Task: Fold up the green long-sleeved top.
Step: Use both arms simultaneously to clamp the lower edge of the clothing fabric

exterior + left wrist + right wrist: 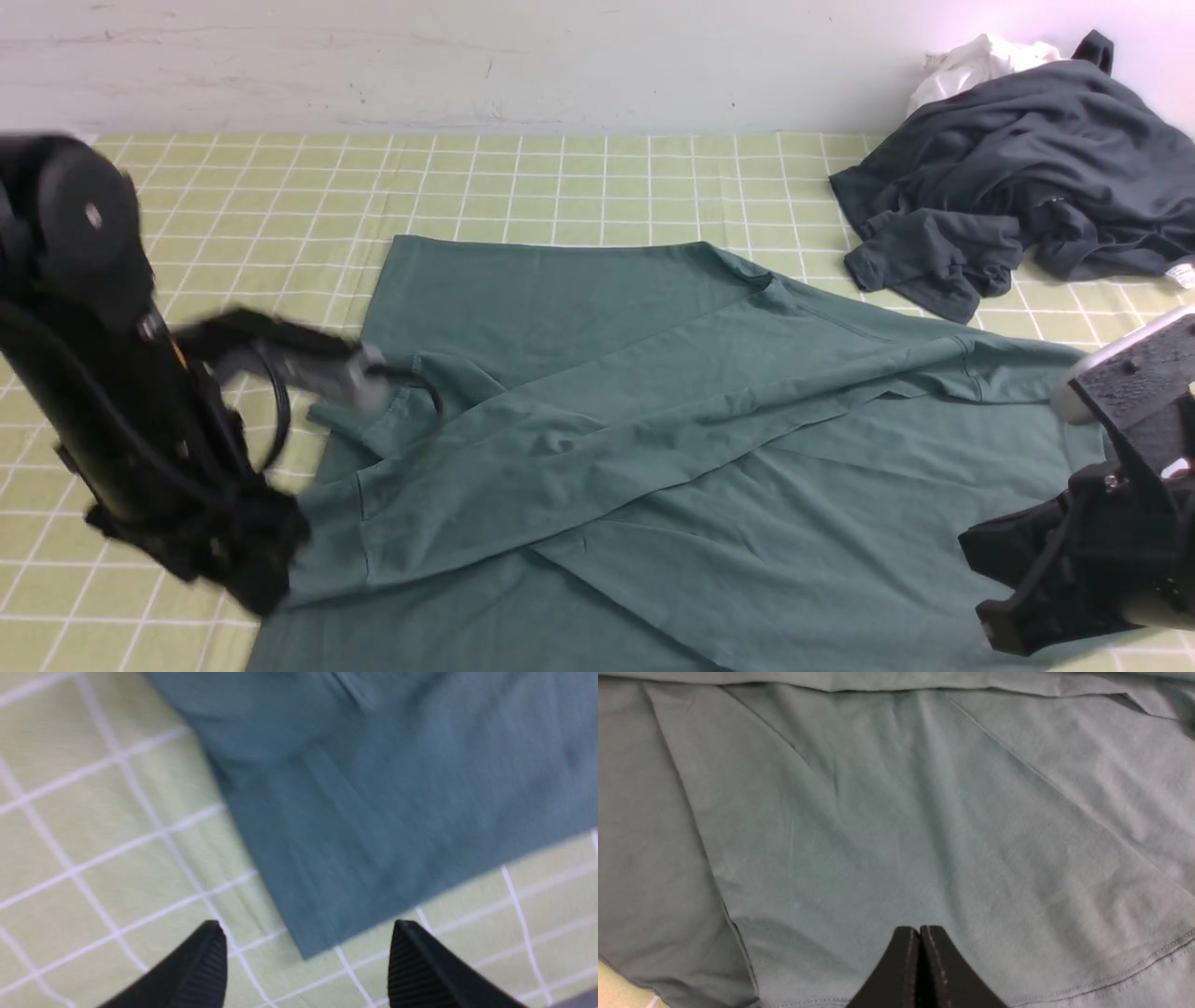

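Note:
The green long-sleeved top (672, 448) lies spread over the checked cloth, with its sleeves folded across the body in long diagonal pleats. My left gripper (266, 583) is blurred at the top's near left edge. In the left wrist view the left gripper (308, 926) is open and empty, just above a corner of the top (373, 802). My right gripper (994, 597) hangs over the top's near right part. In the right wrist view the right gripper (920, 928) is shut on nothing, with the top (896, 812) and a stitched hem beneath it.
A dark charcoal-grey garment (1018, 177) lies crumpled at the back right with a small white cloth (971, 65) behind it by the wall. The yellow-green checked tablecloth (280, 187) shows at the left and back.

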Robot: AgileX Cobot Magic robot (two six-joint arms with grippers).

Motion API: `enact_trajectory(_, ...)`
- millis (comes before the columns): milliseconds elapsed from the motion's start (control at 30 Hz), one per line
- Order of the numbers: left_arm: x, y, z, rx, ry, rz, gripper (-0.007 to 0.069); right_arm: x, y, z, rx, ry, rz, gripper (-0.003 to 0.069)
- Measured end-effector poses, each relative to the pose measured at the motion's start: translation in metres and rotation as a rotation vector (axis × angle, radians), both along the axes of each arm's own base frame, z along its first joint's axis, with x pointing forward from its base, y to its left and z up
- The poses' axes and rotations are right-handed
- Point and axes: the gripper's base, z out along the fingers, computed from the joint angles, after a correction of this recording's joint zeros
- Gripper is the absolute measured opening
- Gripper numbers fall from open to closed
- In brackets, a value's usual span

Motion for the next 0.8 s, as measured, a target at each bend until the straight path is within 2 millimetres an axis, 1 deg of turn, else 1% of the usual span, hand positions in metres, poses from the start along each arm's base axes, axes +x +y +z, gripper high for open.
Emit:
enact_trajectory(33, -0.003, -0.001, -0.004, 0.001, 0.008, -0.029, 0.0435, 0.0, 0.0, 0.0, 0.0, 0.001, 0.0, -0.0011)
enact_trajectory(67, -0.016, -0.011, -0.013, 0.002, 0.02, -0.147, 0.0438, 0.0, 0.0, 0.0, -0.001, 0.003, 0.001, -0.0011)
enact_trajectory(100, -0.025, -0.014, -0.023, 0.007, 0.038, -0.22, 0.0438, 0.0, 0.0, 0.0, -0.001, 0.003, 0.001, -0.0011)
enact_trajectory(133, -0.034, -0.018, -0.034, 0.015, 0.039, -0.334, 0.0438, 0.0, 0.0, 0.0, -0.001, 0.003, 0.001, -0.0011)
enact_trajectory(167, -0.038, -0.021, -0.04, 0.018, 0.039, -0.384, 0.0438, 0.0, 0.0, 0.0, -0.001, 0.003, 0.001, -0.0011)
enact_trajectory(200, -0.045, -0.021, -0.049, 0.026, 0.032, -0.454, 0.0438, 0.0, 0.0, 0.0, 0.0, 0.003, 0.0, -0.0011)
enact_trajectory(267, -0.051, -0.023, -0.061, 0.028, 0.005, -0.55, 0.0438, 0.0, 0.0, 0.0, 0.003, 0.004, -0.001, -0.0011)
enact_trajectory(367, -0.053, -0.022, -0.072, 0.026, -0.047, -0.589, 0.0438, 0.0, 0.0, 0.0, 0.003, 0.004, -0.001, -0.0011)
enact_trajectory(400, -0.053, -0.022, -0.073, 0.026, -0.051, -0.588, 0.0438, 0.0, 0.0, 0.0, 0.003, 0.004, -0.001, -0.0011)
enact_trajectory(467, -0.051, -0.022, -0.083, 0.028, -0.082, -0.591, 0.0436, 0.0, 0.0, 0.0, 0.003, 0.004, -0.001, -0.0011)
enact_trajectory(567, -0.049, -0.022, -0.085, 0.035, -0.099, -0.598, 0.0408, 0.0, 0.0, 0.0, 0.002, 0.005, 0.0, -0.0011)
enact_trajectory(600, -0.048, -0.023, -0.085, 0.038, -0.104, -0.591, 0.036, -0.001, 0.0, 0.0, 0.002, 0.007, 0.0, -0.0011)
enact_trajectory(667, -0.047, -0.023, -0.085, 0.042, -0.116, -0.577, 0.0293, -0.001, 0.0, 0.0, 0.002, 0.008, 0.0, -0.0011)
enact_trajectory(700, -0.047, -0.023, -0.085, 0.043, -0.118, -0.573, 0.0285, -0.001, 0.0, 0.0, 0.002, 0.007, 0.0, -0.0011)
enact_trajectory(733, -0.046, -0.022, -0.085, 0.047, -0.123, -0.559, 0.0221, -0.001, 0.0, 0.0, 0.001, 0.009, 0.001, -0.0011)
enact_trajectory(767, -0.046, -0.023, -0.085, 0.047, -0.125, -0.552, 0.0202, -0.001, 0.0, 0.0, 0.001, 0.011, 0.001, -0.0011)
enact_trajectory(800, -0.047, -0.023, -0.083, 0.045, -0.129, -0.524, 0.0136, -0.001, 0.0, -0.001, 0.0, 0.014, 0.002, -0.0011)
